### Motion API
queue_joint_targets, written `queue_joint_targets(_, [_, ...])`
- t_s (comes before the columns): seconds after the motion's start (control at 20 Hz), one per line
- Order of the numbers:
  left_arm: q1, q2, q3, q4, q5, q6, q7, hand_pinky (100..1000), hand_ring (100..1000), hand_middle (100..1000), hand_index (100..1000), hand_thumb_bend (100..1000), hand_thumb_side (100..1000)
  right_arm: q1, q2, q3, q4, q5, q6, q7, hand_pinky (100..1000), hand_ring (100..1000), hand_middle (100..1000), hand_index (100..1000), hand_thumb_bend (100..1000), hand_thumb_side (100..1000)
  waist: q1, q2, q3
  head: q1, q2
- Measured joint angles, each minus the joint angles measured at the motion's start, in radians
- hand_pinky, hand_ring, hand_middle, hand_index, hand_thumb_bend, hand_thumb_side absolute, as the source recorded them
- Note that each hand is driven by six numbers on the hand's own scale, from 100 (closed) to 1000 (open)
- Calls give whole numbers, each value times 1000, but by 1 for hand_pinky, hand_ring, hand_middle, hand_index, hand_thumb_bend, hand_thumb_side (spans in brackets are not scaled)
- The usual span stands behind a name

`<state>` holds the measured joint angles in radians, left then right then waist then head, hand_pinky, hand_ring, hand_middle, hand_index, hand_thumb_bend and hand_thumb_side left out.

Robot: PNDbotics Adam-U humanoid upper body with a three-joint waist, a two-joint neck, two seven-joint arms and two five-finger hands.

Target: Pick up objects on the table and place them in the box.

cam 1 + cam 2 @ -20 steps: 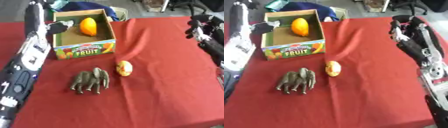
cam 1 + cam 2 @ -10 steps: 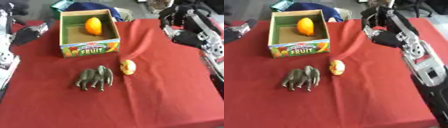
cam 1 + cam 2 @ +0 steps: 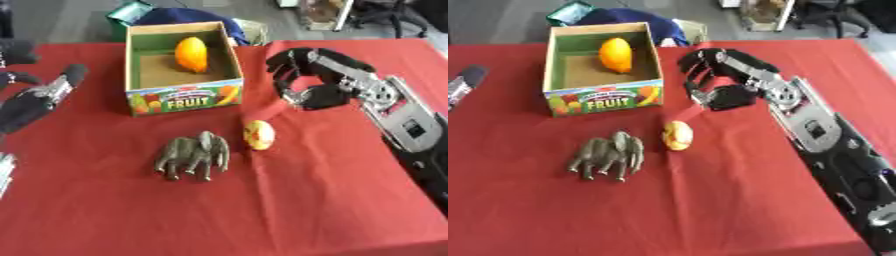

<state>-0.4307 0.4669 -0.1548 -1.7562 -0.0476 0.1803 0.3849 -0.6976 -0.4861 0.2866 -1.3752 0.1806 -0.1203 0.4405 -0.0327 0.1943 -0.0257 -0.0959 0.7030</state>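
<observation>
A cardboard fruit box (image 3: 182, 95) stands at the back of the red table, with an orange fruit (image 3: 192, 54) inside it. In front of the box lie a grey toy elephant (image 3: 194, 155) and a small yellow and red fruit (image 3: 259, 135). My right hand (image 3: 302, 82) hovers just right of the box and behind the small fruit, open, its fingers arched downward around nothing. My left hand (image 3: 39, 97) lies open at the left edge, well away from the objects.
The red tablecloth (image 3: 289, 200) covers the whole table. Behind the box, off the table, lie a green thing (image 3: 131, 11) and blue cloth (image 3: 188, 15). My right forearm (image 3: 402, 125) crosses the table's right side.
My right hand has come in from the right and down, closer to the box and the small fruit. My left arm has drawn back to the left edge. The view has shifted as well.
</observation>
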Motion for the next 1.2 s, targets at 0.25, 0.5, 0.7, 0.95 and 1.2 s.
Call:
queue_joint_targets(0.25, [0, -7, 0, -1, 0, -1, 0, 544, 680, 523, 668, 780, 349, -7, 29, 11, 74, 143, -52, 18, 765, 836, 814, 882, 149, 317, 0, 0, 0, -4, 0])
queue_joint_targets(0.5, [9, -10, 0, 0, -1, -2, 0, 544, 679, 522, 667, 780, 350, -7, 46, 16, 118, 244, -90, 21, 813, 867, 834, 890, 239, 352, 1, 0, 0, -9, 0])
queue_joint_targets(0.7, [9, -10, 0, 0, -2, -2, -1, 543, 679, 522, 667, 780, 349, -6, 52, 16, 135, 314, -110, 7, 820, 869, 838, 893, 278, 372, 1, 0, 0, -12, 0])
queue_joint_targets(0.95, [12, -11, 0, 1, -3, -3, -4, 543, 679, 522, 667, 780, 349, -1, 59, 19, 150, 365, -130, 12, 814, 858, 825, 885, 297, 391, 1, 0, 0, -13, 0])
queue_joint_targets(1.2, [17, -14, 0, 1, -4, -4, -6, 542, 680, 522, 667, 779, 349, 9, 61, 29, 164, 381, -148, 33, 812, 842, 790, 861, 295, 380, 1, 0, 1, -13, 0])
